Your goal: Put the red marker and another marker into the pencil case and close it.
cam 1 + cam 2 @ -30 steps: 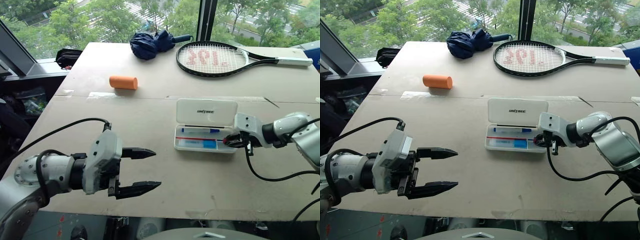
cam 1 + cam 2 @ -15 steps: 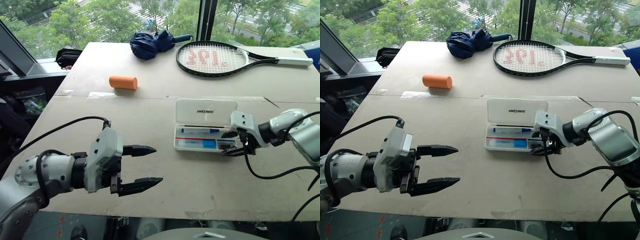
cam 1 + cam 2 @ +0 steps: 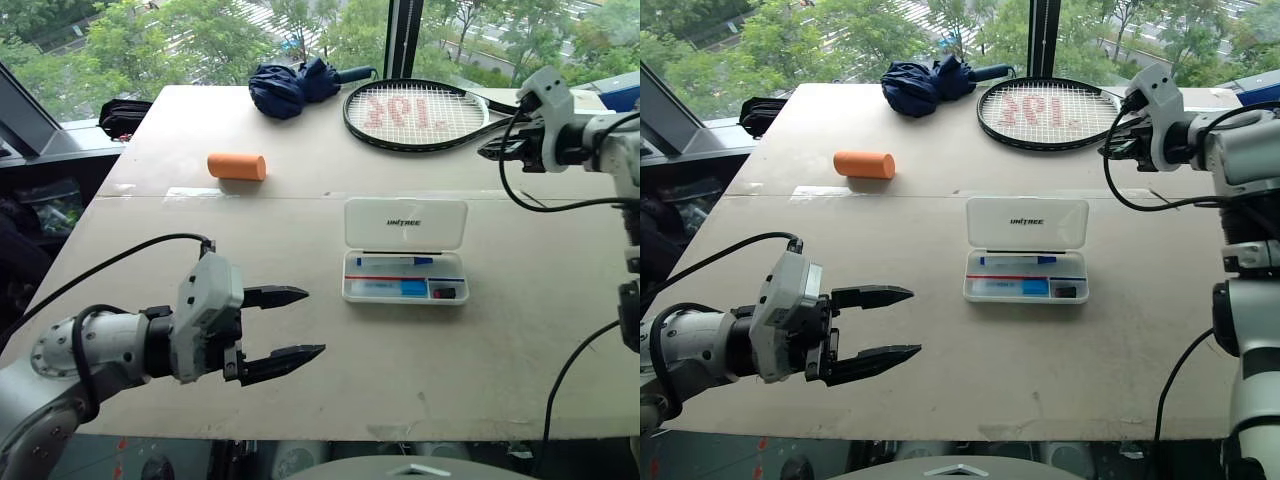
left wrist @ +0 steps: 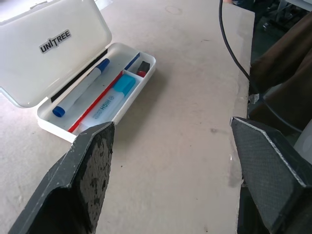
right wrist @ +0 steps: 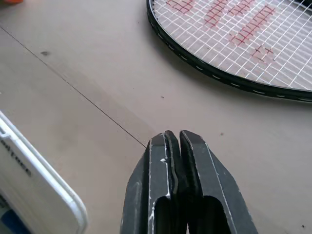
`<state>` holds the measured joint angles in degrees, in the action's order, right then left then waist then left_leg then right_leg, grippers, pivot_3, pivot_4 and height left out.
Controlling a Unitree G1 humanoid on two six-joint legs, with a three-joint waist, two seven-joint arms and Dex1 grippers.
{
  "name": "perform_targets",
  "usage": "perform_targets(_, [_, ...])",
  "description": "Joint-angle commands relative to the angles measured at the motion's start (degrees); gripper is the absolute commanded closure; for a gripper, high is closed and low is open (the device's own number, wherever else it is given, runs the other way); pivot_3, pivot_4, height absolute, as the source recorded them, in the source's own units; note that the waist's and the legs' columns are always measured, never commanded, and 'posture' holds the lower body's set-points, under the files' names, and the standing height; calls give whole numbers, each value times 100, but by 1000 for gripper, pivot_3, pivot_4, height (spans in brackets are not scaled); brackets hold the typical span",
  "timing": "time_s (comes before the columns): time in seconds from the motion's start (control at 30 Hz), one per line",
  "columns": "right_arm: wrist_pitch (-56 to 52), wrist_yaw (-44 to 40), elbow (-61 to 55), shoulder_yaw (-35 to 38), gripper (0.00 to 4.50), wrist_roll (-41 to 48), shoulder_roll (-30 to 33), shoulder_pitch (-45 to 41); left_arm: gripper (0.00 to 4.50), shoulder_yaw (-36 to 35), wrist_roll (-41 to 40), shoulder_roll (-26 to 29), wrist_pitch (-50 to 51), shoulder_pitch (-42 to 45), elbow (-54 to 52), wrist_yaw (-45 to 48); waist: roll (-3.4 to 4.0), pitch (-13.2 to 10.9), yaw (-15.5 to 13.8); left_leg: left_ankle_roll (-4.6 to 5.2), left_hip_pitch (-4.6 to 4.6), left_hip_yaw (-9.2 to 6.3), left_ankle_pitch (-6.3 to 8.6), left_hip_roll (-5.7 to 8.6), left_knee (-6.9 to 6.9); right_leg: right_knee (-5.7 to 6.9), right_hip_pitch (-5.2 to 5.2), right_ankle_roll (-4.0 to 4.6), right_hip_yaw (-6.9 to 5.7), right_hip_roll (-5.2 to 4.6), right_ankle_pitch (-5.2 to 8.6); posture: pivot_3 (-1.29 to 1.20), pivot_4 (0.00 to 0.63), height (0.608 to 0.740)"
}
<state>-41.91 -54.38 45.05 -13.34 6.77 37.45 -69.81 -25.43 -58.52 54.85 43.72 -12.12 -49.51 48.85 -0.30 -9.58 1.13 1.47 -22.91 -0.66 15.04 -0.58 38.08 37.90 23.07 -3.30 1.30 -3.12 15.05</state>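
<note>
The white rectangular hard-plastic pencil case [image 3: 405, 250] lies open near the middle of the pale beige tabletop [image 3: 300, 200], its hinged lid laid back flat on the far side with small dark lettering on it. In its tray lie a marker with a white barrel and blue cap [image 4: 80, 87], a thin red strip [image 4: 95, 102] alongside it, a light blue highlighter [image 4: 114, 95], and a small dark block in the end compartment [image 3: 445, 293]. The left gripper [image 3: 285, 322] hovers low over the near left part of the table, its two black fingers spread wide with nothing between them, pointing toward the case but well apart from it. The right gripper [image 3: 497, 150] is raised over the far right of the table, just beside the rim of the black tennis racket with white strings [image 3: 415, 113]; its fingers are pressed together and hold nothing. Further back lie an orange cylinder [image 3: 236, 166] and a folded navy blue umbrella [image 3: 295, 83]
</note>
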Motion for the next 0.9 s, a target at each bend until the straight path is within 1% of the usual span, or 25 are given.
perform_targets(0.03, [564,-620,1058,-259,4417,-338,-310,-299,670,-201,14,-16,-156,-121,-122,21,1,-1,5,0,-3,1,0,-2,-2,1,3,0,0,0,0,0,150,730])
perform_targets(0.13, [640,-1826,1306,-468,4417,-388,-449,-405,670,-266,8,-32,-202,-260,-185,-18,10,-10,-3,-1,-17,3,-1,-4,-2,1,18,-2,3,-1,-1,0,150,730])
perform_targets(0.2, [436,-2694,906,-569,4417,-279,-386,-347,670,-361,-18,-51,-211,-383,-234,-51,12,-11,-8,-2,-53,0,-1,-4,6,8,50,-4,2,-3,-2,0,150,730])
perform_targets(0.27, [94,-3248,138,-653,4417,-158,-209,-156,670,-425,-24,-72,-228,-500,-274,-57,23,-18,-13,-24,-85,-9,-14,-5,22,12,76,-5,-5,-4,-4,0,150,730])
perform_targets(0.4, [-937,-3680,-1969,-632,4417,325,277,455,670,-447,-26,-95,-258,-608,-317,-66,23,-18,-41,-16,-85,-17,-9,-5,21,11,75,-5,-14,-8,-4,0,150,730])
perform_targets(0.47, [-1381,-3626,-2878,-611,4417,560,456,803,670,-440,-28,-88,-274,-612,-296,-59,23,-17,-48,-1,-85,-32,0,-4,21,10,70,-4,-27,-9,-3,0,150,730])
perform_targets(0.5, [-1580,-3497,-3439,-644,4417,644,535,1109,670,-406,-10,-78,-289,-595,-265,-36,23,-18,-45,-1,-85,-43,0,-3,22,11,67,-3,-34,-12,-3,0,150,730])
perform_targets(0.57, [-1827,-2903,-4324,-753,4417,629,469,1866,670,-298,27,-57,-317,-526,-200,5,17,-12,-52,-1,-86,-44,0,-3,21,12,66,-2,-35,-12,-4,0,150,730])
perform_targets(0.63, [-1844,-2248,-4734,-903,4417,419,296,2470,670,-214,58,-41,-339,-479,-162,44,8,-6,-49,-1,-84,-60,0,-3,23,10,56,-1,-41,-10,-3,0,150,730])
perform_targets(0.73, [-1675,-1753,-5259,-1122,4417,218,344,3177,670,-152,77,-22,-342,-442,-131,97,27,5,-24,-2,-80,-53,-1,0,23,15,56,-1,-39,-10,-3,0,150,730])
perform_targets(0.77, [-1681,-1625,-5460,-1089,4417,238,396,3412,670,-137,93,-17,-349,-440,-111,124,9,23,-35,-1,-70,-46,0,1,23,16,50,-2,-32,-9,-3,0,150,730])
perform_targets(0.83, [-1350,-1341,-5844,-866,4417,225,535,3848,670,-109,151,-7,-376,-469,-92,193,-18,42,-43,-1,-54,-59,0,0,23,10,28,-1,-46,-6,-3,0,150,730])
perform_targets(0.9, [-1057,-1106,-6306,78,4417,708,311,4253,670,-68,226,-2,-357,-541,-116,190,-40,53,-94,0,-26,-64,1,0,19,-1,-6,1,-52,-6,-1,0,150,730])
